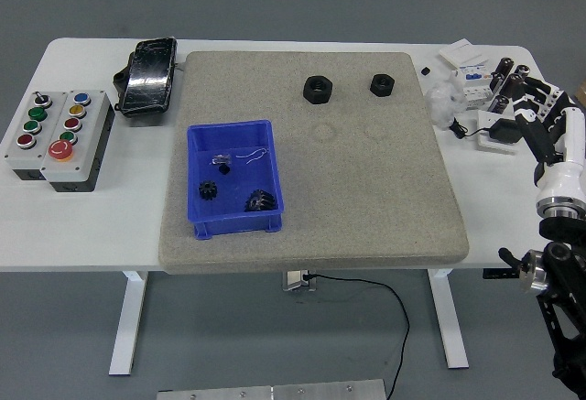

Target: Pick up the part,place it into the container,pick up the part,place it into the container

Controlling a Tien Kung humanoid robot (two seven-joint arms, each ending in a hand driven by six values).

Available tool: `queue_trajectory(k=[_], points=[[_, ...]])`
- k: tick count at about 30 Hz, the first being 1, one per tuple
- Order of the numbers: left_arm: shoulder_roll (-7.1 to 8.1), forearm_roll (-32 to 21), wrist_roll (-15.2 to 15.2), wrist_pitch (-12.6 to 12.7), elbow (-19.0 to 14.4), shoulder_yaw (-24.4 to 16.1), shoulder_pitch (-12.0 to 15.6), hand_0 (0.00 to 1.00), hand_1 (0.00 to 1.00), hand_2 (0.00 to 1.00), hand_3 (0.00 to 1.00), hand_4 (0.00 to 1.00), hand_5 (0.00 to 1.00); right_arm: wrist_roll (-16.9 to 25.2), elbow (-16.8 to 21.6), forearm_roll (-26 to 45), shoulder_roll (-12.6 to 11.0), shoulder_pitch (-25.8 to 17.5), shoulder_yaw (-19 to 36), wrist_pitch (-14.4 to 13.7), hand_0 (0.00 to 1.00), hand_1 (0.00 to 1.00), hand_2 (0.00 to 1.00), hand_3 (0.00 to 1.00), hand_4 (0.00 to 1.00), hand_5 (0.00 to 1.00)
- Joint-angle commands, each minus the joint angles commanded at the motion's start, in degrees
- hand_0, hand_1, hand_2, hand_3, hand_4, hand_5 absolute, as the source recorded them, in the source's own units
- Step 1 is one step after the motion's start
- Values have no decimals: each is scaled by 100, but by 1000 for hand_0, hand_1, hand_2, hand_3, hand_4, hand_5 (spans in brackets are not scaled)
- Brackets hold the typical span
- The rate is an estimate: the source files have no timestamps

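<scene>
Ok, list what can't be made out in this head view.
- Left arm: outside the head view entirely.
- Right hand: at the right edge over the clutter on the table; too small to tell whether it touches anything.
- Small bits in the blue bin, beside two black gears: too small to identify.
- Labels on the button box: too small to read.

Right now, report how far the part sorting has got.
Done: two small black gear parts lie in the blue container. In hand: nothing; the right hand is at the table's right edge, fingers open. Left: two black nuts sit on the mat's far side.
</scene>
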Motion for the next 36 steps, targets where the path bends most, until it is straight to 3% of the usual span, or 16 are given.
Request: queue_trajectory(k=[14, 36], points=[[105, 77, 93, 145, 0, -40, 34, 663, 630, 550, 602, 704, 366, -151, -78, -141, 146, 95, 0, -9, 682, 692, 697, 666, 756, 424], [88, -21, 13, 57, 0, -34, -8, 662, 630, 549, 602, 700, 362, -91, -130, -151, 105, 366, -65, -10, 687, 684, 692, 664, 739, 413]])
